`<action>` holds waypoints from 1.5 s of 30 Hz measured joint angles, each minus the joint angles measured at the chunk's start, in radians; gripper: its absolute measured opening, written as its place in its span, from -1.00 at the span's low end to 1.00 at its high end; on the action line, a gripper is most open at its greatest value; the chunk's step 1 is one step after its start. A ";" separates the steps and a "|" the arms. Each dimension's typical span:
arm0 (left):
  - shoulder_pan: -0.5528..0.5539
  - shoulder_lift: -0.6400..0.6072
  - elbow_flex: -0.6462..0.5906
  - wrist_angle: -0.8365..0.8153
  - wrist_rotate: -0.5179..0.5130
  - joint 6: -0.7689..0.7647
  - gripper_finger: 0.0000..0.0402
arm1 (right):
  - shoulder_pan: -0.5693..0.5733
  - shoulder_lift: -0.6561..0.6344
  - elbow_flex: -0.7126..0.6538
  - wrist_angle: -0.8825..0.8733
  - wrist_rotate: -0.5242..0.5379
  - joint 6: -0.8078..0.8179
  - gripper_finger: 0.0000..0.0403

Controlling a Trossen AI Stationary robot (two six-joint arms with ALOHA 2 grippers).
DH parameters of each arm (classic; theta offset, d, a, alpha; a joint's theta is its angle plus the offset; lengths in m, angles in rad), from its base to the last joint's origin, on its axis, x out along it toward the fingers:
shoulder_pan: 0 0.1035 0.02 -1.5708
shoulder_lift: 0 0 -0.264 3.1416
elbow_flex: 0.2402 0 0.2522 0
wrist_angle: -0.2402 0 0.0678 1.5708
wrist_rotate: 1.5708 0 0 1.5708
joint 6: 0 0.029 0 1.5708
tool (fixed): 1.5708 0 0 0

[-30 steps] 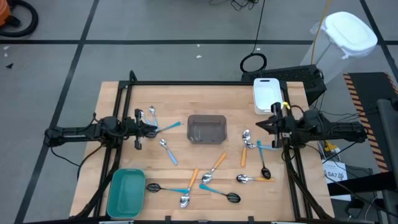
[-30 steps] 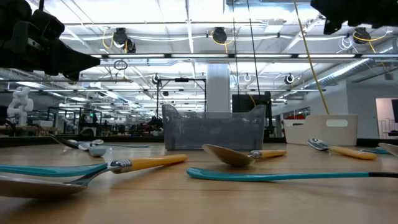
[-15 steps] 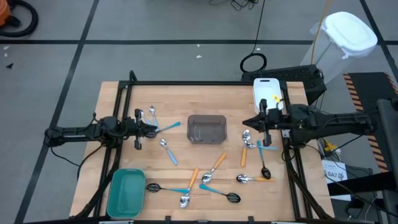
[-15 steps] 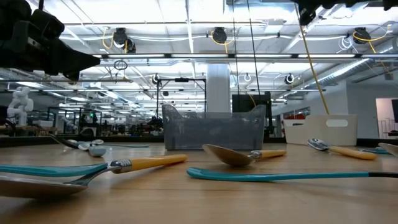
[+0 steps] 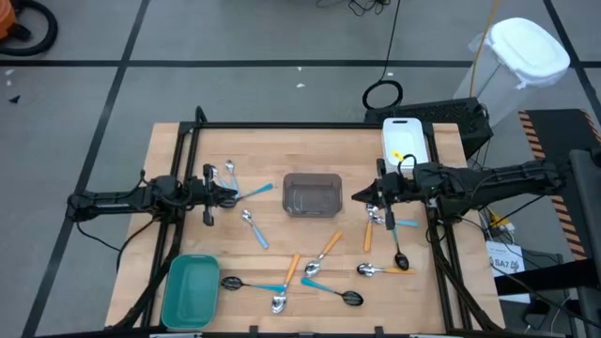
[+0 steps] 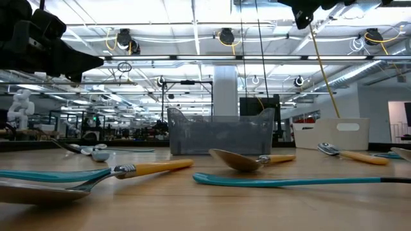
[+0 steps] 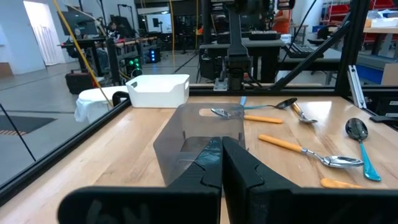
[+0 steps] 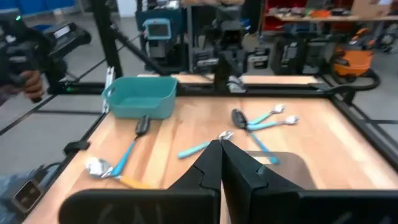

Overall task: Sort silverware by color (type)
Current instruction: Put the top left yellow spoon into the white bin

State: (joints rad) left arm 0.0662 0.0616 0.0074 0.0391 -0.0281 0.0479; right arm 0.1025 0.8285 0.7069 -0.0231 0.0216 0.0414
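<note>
High view: twelve spoons (image 5: 254, 228) scattered; left hand (image 5: 233, 196), right hand (image 5: 359, 196) clenched, empty.

Lighting: bright, even, from overhead ceiling strip lamps (image 6: 192, 29). Shadows: soft, short, on the pale wooden tabletop (image 5: 272, 155). Glare: glints on shiny silver spoon bowls (image 7: 341, 162). Blur: right wrist view soft throughout; nearest low-view spoons unfocused.

Almost no words or numbers clear enough to read anywhere. White tag (image 5: 506, 262) at lower right of high view, beside table edge, has dark marks (small, reading roughly SA7). Striped orange-and-black strip (image 5: 533, 141) at right edge of high view is only pattern, no letters. Low view and both wrist views: no signs or labels readable.
</note>
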 joint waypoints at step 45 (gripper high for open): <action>0.000 0.000 0.001 -0.009 0.000 0.014 -1.00 | 0.170 0.707 0.398 -0.445 0.003 -0.093 -1.00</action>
State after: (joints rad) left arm 0.0661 0.0620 0.0082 0.0299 -0.0277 0.0616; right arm 0.2729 1.5356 1.1047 -0.4677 0.0246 -0.0514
